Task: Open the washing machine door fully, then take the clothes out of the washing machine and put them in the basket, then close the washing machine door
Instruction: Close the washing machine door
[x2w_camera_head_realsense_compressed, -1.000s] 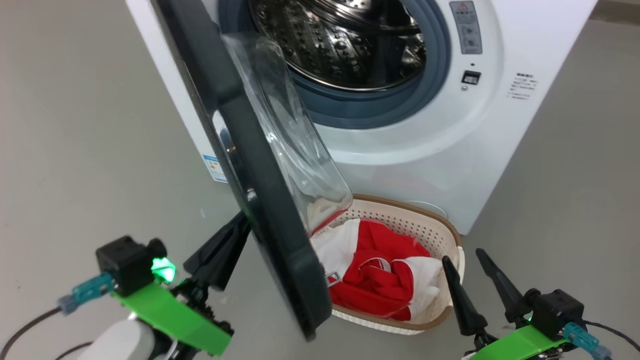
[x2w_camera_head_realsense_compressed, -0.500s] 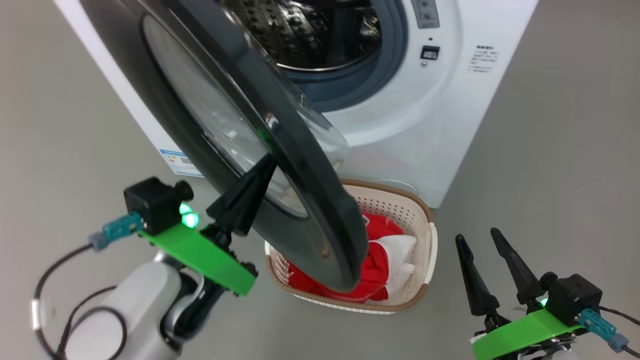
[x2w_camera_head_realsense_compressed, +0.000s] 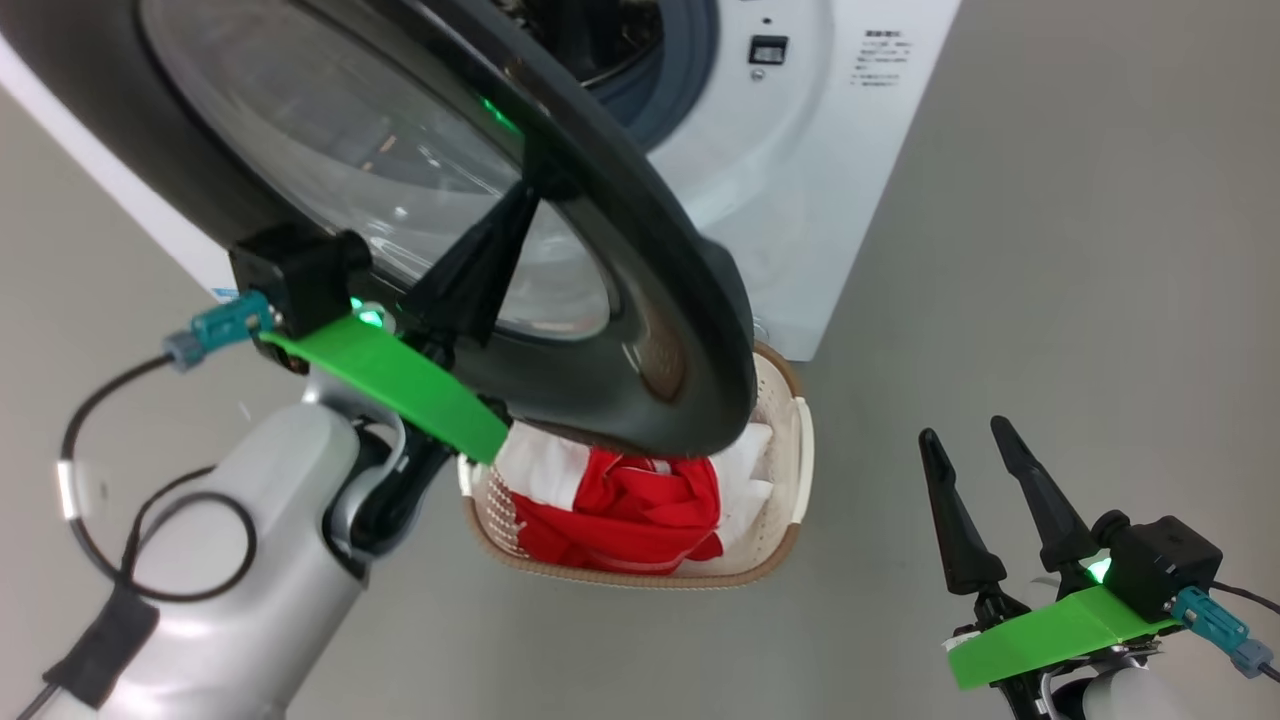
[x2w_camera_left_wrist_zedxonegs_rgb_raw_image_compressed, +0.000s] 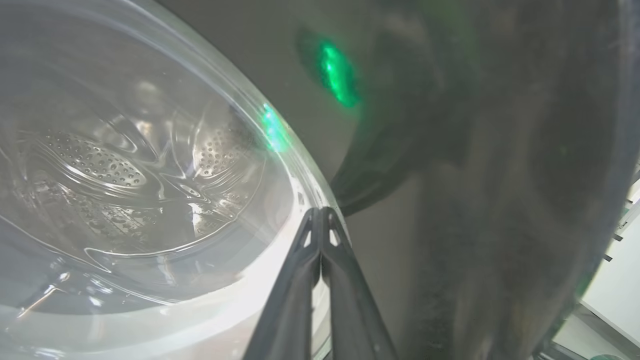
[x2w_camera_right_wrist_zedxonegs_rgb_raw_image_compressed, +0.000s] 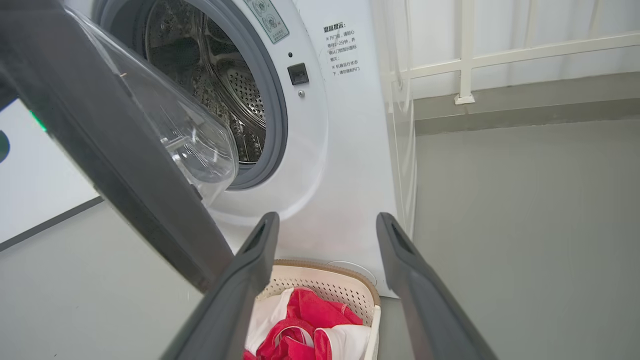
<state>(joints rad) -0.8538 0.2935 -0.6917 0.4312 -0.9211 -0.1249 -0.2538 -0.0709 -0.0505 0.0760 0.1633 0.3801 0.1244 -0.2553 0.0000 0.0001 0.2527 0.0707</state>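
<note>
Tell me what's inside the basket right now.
Inside the basket lie the clothes, red fabric with white panels, bunched together. In the head view the washing machine door overhangs the basket's far part and covers it; the basket's bottom is hidden under the fabric.

Indoor laundry corner, plain and staged-looking; reads as a test room rather than a lived-in home. White front-loading washing machine (x2w_camera_right_wrist_zedxonegs_rgb_raw_image_compressed: 345, 150) stands on a smooth, seamless grey floor (x2w_camera_head_realsense_compressed: 1080, 250). Printed labels (x2w_camera_right_wrist_zedxonegs_rgb_raw_image_compressed: 341, 47) on its front. Cream basket (x2w_camera_right_wrist_zedxonegs_rgb_raw_image_compressed: 330, 287) of red and white clothes (x2w_camera_right_wrist_zedxonegs_rgb_raw_image_compressed: 310, 320) on the floor just before it. Beyond the machine: white railing (x2w_camera_right_wrist_zedxonegs_rgb_raw_image_compressed: 467, 50), translucent sheet (x2w_camera_right_wrist_zedxonegs_rgb_raw_image_compressed: 400, 125) hanging beside it, grey skirting strip (x2w_camera_right_wrist_zedxonegs_rgb_raw_image_compressed: 525, 112) below. White wall panel (x2w_camera_right_wrist_zedxonegs_rgb_raw_image_compressed: 35, 190) on the other side. Flat, even light.
</note>
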